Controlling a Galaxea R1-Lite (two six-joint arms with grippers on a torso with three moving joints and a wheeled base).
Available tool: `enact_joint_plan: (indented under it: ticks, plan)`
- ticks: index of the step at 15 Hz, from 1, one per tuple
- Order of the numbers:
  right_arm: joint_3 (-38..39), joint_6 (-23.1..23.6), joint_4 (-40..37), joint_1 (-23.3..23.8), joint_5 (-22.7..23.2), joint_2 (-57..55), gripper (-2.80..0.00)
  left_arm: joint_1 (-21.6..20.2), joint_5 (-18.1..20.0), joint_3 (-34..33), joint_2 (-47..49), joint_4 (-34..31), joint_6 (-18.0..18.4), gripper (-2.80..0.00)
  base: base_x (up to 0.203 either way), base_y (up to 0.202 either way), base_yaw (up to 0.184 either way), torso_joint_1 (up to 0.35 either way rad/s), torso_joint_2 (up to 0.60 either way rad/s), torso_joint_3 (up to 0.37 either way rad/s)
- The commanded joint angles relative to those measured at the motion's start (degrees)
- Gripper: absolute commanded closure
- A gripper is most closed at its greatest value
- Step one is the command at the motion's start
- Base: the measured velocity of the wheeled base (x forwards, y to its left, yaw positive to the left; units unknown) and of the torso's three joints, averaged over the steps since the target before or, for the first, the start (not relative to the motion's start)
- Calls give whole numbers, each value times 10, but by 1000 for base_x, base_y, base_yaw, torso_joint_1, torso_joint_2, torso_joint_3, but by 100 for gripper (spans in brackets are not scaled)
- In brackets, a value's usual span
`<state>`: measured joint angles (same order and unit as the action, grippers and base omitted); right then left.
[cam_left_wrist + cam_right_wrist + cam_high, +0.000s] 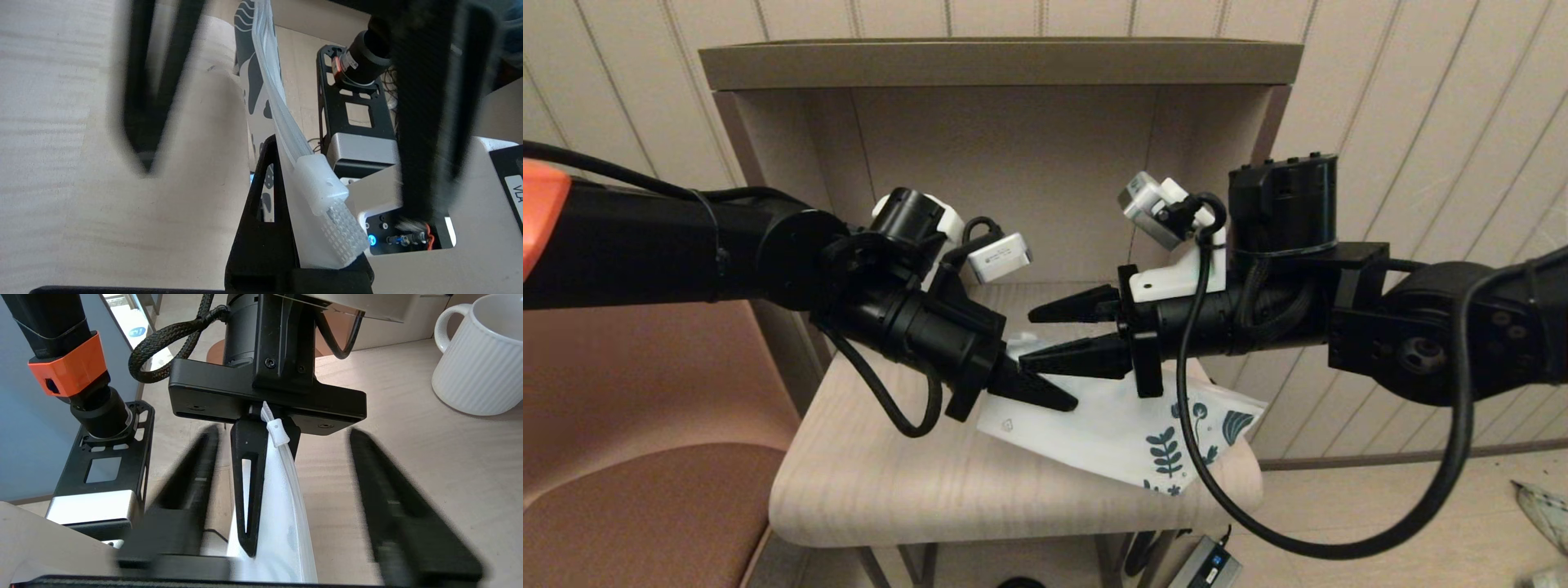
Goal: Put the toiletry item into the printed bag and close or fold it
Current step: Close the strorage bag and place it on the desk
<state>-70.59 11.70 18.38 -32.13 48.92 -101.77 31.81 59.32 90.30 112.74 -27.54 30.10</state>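
The left gripper [1033, 390] is pinching the zip end of the soft white bag with dark leaf prints [1123, 431], held up above the pale wooden table [874, 482], while the right gripper [1045, 333] waits spread apart by the zip edge, and should slide along slowly to shut it; the small tube is not seen.

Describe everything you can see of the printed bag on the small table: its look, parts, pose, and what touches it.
The printed bag is a flat, soft white pouch with dark teal leaf and flower prints at the end toward the table's right side. A translucent white zip strip with a slider runs along its raised edge. The left tool is shut on the slider end; the right tool is open beside it.
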Motion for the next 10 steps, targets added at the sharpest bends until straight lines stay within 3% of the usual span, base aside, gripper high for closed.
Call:
enact_joint_plan:
  ticks: [1, 10]
  plan:
    - [3, 0, 2, -2, 3, 1, 0, 0, 4, 0, 1, -1, 1, 0, 0, 0, 0, 0, 0, 0]
    - [11, 0, 3, -13, 5, 11, 0, 0, 6, 1, -1, -1, 1, 0, 0, 0, 0, 0, 0, 0]
